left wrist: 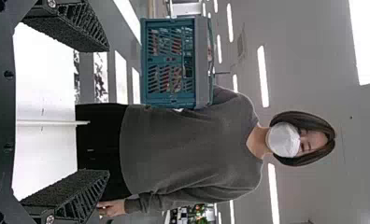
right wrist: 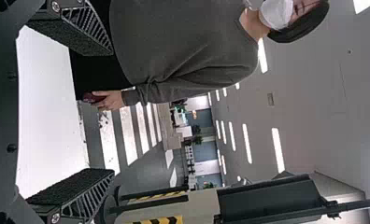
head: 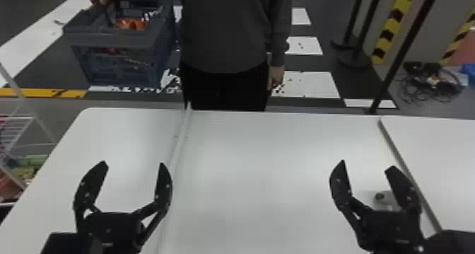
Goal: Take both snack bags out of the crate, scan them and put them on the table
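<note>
My left gripper [head: 132,168] stands open over the left part of the table, nothing between its fingers. Over the right part, my right gripper [head: 365,166] is also open. A person's hand holds the blue-grey crate [head: 116,64] off the table at the far left, beyond the table's back edge. Orange and red packaging [head: 130,23] shows inside; I cannot tell whether these are the snack bags. In the left wrist view the crate [left wrist: 169,63] is beyond the open left gripper [left wrist: 108,109]; the right wrist view has the open right gripper [right wrist: 113,112].
The white table [head: 261,147] spans the front, with a thin raised strip [head: 180,140] on its left part and a seam at right. A small grey object [head: 385,197] lies by the right gripper. A wire rack [head: 16,140] stands at left, a black pole [head: 403,55] behind the table.
</note>
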